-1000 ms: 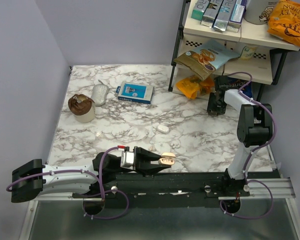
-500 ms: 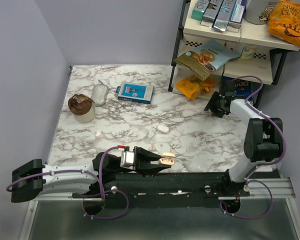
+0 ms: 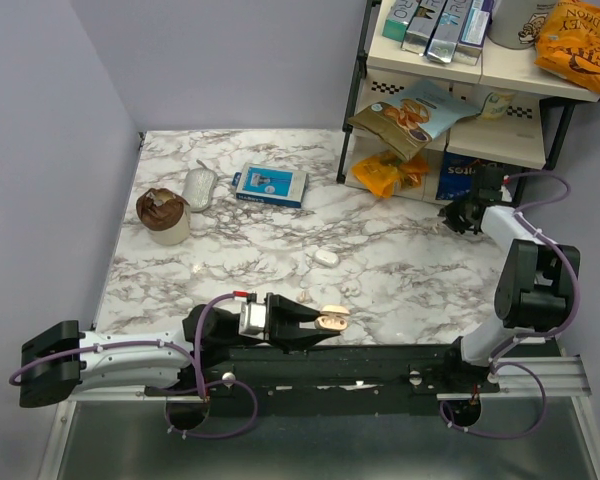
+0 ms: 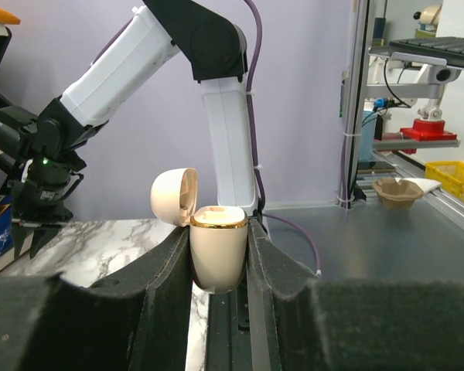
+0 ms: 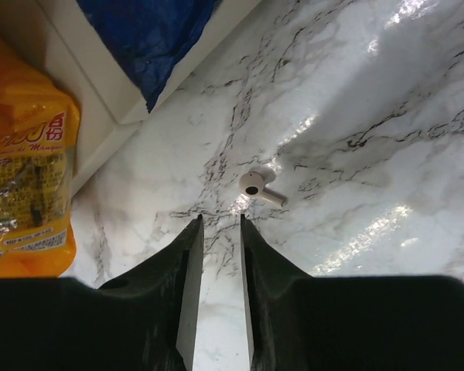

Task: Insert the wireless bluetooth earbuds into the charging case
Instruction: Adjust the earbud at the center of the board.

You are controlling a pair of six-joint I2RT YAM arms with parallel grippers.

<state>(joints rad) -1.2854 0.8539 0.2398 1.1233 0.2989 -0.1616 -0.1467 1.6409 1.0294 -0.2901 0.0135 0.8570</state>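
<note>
Left end effector (image 3: 328,322) tight on charging case (image 4: 219,247); right end effector (image 5: 221,232) narrowly parted.

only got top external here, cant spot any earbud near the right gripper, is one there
observer: yes, the right wrist view shows one earbud lying on the table just past the right gripper, a little to one side of the gap.
operator: is that gripper holding anything
observer: no, its jaws stand slightly apart with only bare marble between them.
operator: and the left grip on the case
observer: the left wrist view shows the left gripper pressed on both sides of the upright charging case, with the open lid clear of the fingers.
</note>
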